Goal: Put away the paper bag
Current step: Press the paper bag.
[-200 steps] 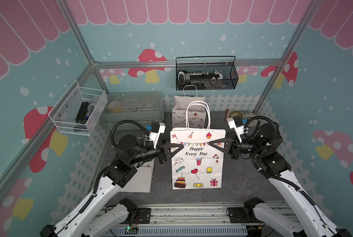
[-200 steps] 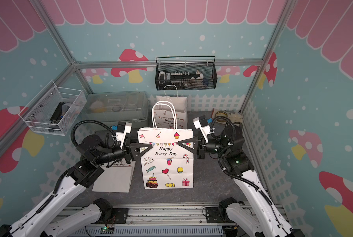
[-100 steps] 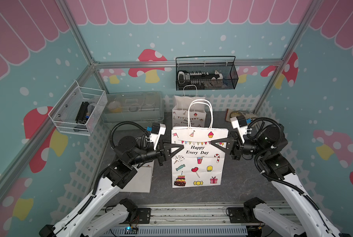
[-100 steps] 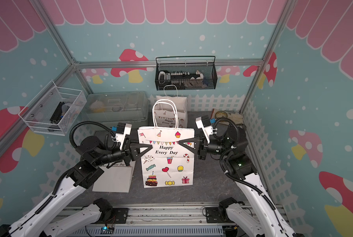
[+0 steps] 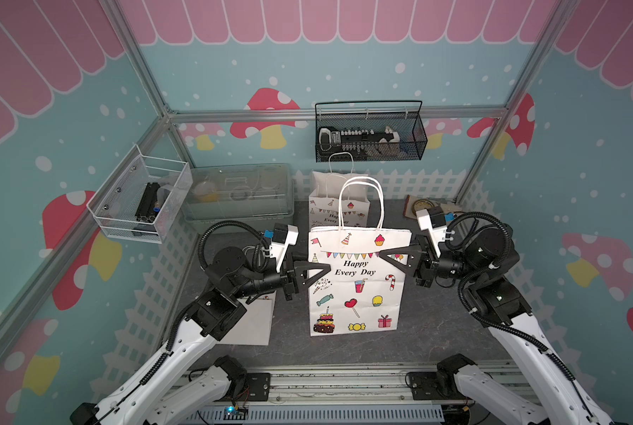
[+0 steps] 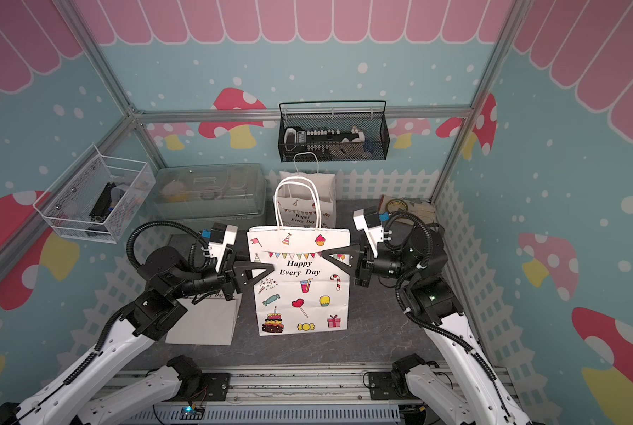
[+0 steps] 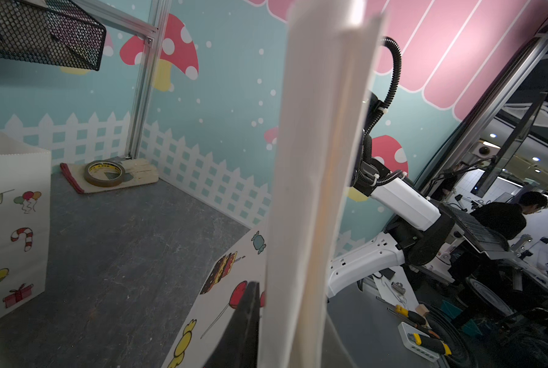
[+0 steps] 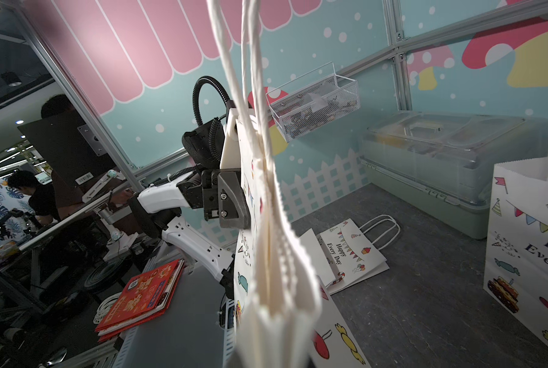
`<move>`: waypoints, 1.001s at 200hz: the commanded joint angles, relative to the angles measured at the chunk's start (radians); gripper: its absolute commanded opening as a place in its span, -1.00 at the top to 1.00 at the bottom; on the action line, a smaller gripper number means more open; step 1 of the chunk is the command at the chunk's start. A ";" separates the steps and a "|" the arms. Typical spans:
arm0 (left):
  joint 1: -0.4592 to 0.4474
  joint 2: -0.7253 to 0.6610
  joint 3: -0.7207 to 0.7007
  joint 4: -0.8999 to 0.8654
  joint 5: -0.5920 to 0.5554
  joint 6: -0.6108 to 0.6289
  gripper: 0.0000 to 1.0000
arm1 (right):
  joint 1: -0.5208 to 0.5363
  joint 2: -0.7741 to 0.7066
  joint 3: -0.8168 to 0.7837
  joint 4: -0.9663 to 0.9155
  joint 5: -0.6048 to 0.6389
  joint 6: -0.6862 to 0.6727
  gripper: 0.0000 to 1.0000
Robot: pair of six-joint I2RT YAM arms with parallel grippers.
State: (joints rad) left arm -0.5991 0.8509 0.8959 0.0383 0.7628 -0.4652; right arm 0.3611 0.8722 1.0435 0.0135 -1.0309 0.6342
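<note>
The paper bag (image 5: pixel 357 294), white with "Happy Every Day" and party pictures printed on it, stands upright at the middle of the dark table (image 5: pixel 436 323), its twisted white handles (image 5: pixel 361 202) rising above its mouth. The pictures do not show whether its base rests on the table or hangs just clear of it. The left gripper (image 5: pixel 322 268) reaches in from 9 o'clock and is still closing on that side edge of the bag, below the rim. In the left wrist view one black finger (image 7: pixel 247 318) lies against the printed face beside the folded side gusset (image 7: pixel 314 191), and its partner is hidden behind the paper. The right gripper (image 5: pixel 386 255) comes in from 3 o'clock at about the same height, pinched tight on the opposite edge. A second printed bag (image 5: pixel 326 209) stands at 12 o'clock behind the held one, near the white picket fence. A third bag (image 5: pixel 252 323) lies flat at 9 o'clock, partly under the left arm. A clear lidded bin (image 5: pixel 239 195) sits at 11 o'clock and a roll of tape (image 5: pixel 423 204) at 1 o'clock. On the back wall at 12 o'clock hangs a black wire basket (image 5: pixel 370 136), and on the side wall at 10 o'clock a white wire basket (image 5: pixel 142 200).
</note>
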 commanded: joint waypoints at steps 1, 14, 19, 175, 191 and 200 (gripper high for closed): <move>-0.010 -0.023 -0.015 -0.008 0.019 0.005 0.70 | 0.001 -0.018 0.028 0.035 0.042 0.005 1.00; -0.010 -0.031 -0.017 -0.016 0.009 0.008 0.77 | 0.001 -0.020 0.028 0.034 0.044 0.005 1.00; -0.009 -0.035 -0.017 -0.020 0.005 0.009 0.81 | 0.001 -0.022 0.029 0.032 0.046 0.005 1.00; 0.029 -0.028 0.003 0.220 0.113 -0.228 1.00 | 0.002 -0.107 -0.062 -0.059 -0.135 -0.058 -0.33; 0.033 -0.009 0.010 0.270 0.139 -0.263 1.00 | 0.002 -0.120 -0.082 -0.025 -0.145 -0.033 -0.35; 0.035 0.000 0.017 0.274 0.148 -0.268 1.00 | 0.002 -0.127 -0.090 -0.009 -0.153 -0.020 -0.31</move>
State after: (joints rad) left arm -0.5743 0.8322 0.8906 0.1894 0.8490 -0.6567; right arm 0.3611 0.7631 0.9821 -0.0345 -1.1366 0.5861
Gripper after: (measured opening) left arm 0.049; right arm 0.671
